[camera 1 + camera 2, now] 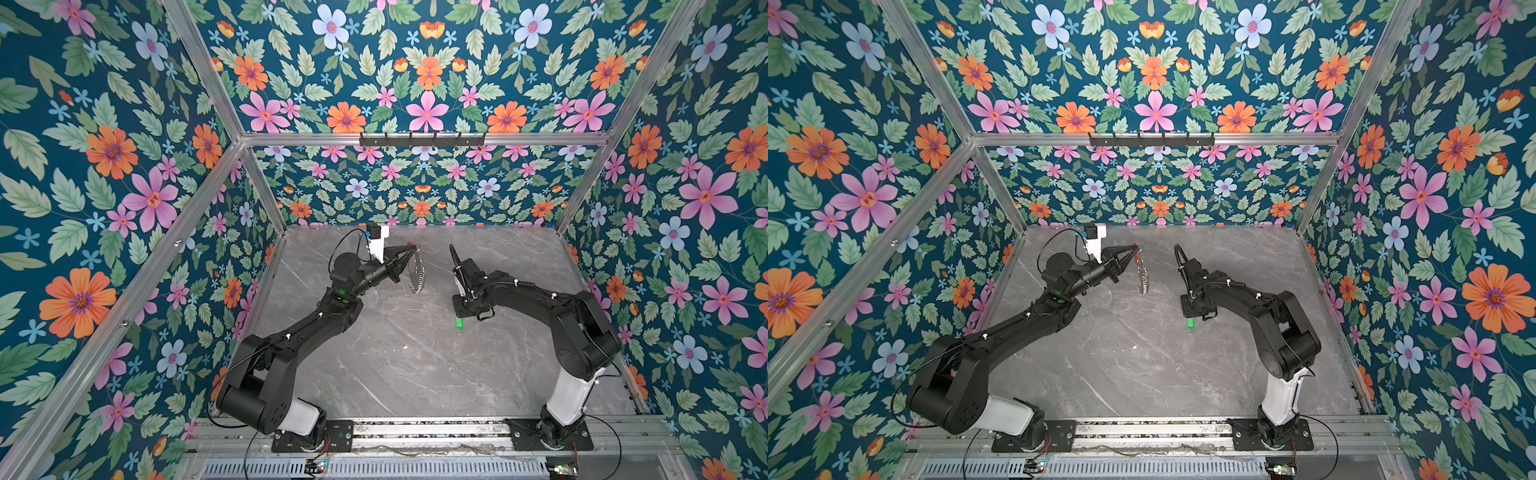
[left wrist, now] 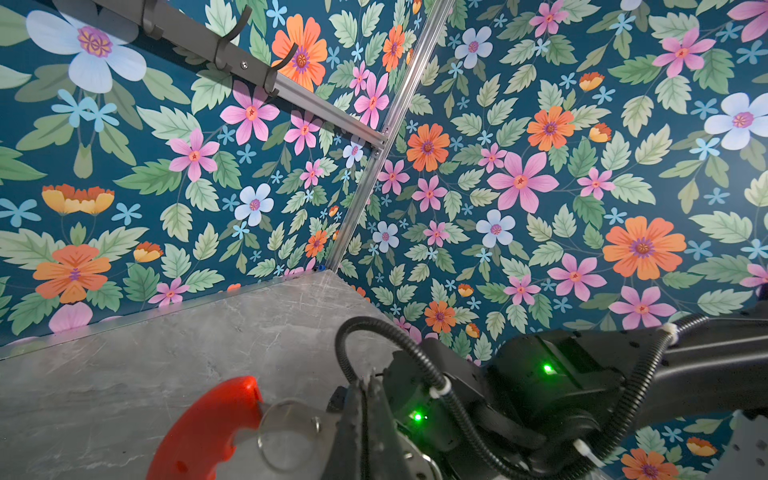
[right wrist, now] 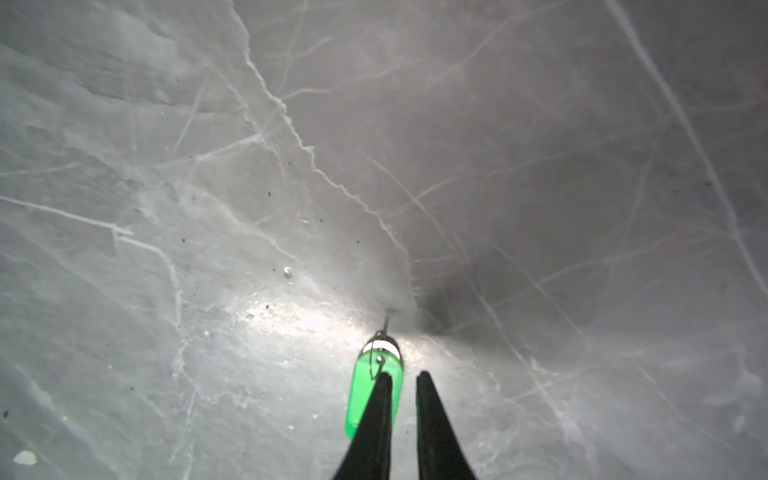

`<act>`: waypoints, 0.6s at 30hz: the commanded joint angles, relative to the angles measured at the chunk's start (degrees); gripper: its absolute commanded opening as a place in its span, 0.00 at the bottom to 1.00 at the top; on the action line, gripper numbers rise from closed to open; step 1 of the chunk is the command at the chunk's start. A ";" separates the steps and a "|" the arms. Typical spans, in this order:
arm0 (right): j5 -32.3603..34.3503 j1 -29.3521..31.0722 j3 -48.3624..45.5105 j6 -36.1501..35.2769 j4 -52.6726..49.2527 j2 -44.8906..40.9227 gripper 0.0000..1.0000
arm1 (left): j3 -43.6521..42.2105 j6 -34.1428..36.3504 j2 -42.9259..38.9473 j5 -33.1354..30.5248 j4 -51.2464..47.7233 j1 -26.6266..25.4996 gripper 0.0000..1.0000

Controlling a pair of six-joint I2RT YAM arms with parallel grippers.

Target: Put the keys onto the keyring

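Observation:
My left gripper (image 1: 413, 248) (image 1: 1136, 248) (image 2: 368, 376) is shut on the keyring (image 1: 415, 274) (image 1: 1143, 278) and holds it above the table, left of centre. The hoop hangs down from the gripper, strung with small silver rings. Its red arc (image 2: 208, 428) and a silver ring (image 2: 286, 432) show beside the fingers in the left wrist view. The keys, a green tag (image 1: 459, 323) (image 1: 1190, 324) (image 3: 365, 399), lie on the table under my right arm. My right gripper (image 3: 403, 376) points down at the tag, jaws slightly open. One finger (image 3: 380, 411) overlaps the tag; the gap is empty.
The grey marble table (image 1: 395, 365) is walled on three sides by flowered panels on aluminium posts. A black rail of hooks (image 1: 422, 139) runs across the back wall, high up. A small white speck (image 3: 25, 457) lies on the table.

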 commanded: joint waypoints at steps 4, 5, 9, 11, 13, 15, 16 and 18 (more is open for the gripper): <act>-0.07 0.50 -9.20 -0.50 16.53 -6.24 0.22 | 0.11 0.43 -0.05 -0.08 3.25 0.06 0.00; -0.06 0.67 -10.34 -0.50 17.78 -6.25 0.22 | 0.11 0.37 -0.05 0.00 3.22 0.02 0.00; -0.66 0.76 -13.81 -0.72 21.96 -8.57 0.27 | -0.05 0.19 -0.14 -0.12 3.32 0.08 0.00; -0.34 0.84 -15.44 -0.95 24.16 -8.74 0.28 | -0.15 0.23 -0.14 -0.14 3.36 0.03 0.00; -0.24 0.86 -17.12 -1.02 26.44 -9.02 0.28 | -0.14 0.07 -0.22 -0.10 3.33 0.07 0.00; -0.58 0.90 -18.24 -1.19 28.24 -9.10 0.27 | -0.24 0.07 -0.37 -0.13 3.36 0.03 0.00; -0.66 0.99 -18.58 -1.20 28.50 -8.93 0.26 | -0.31 0.07 -0.40 -0.15 3.33 0.01 0.00; -0.53 1.11 -19.01 -1.29 29.12 -8.59 0.25 | -0.49 0.07 -0.54 -0.20 3.34 0.06 0.00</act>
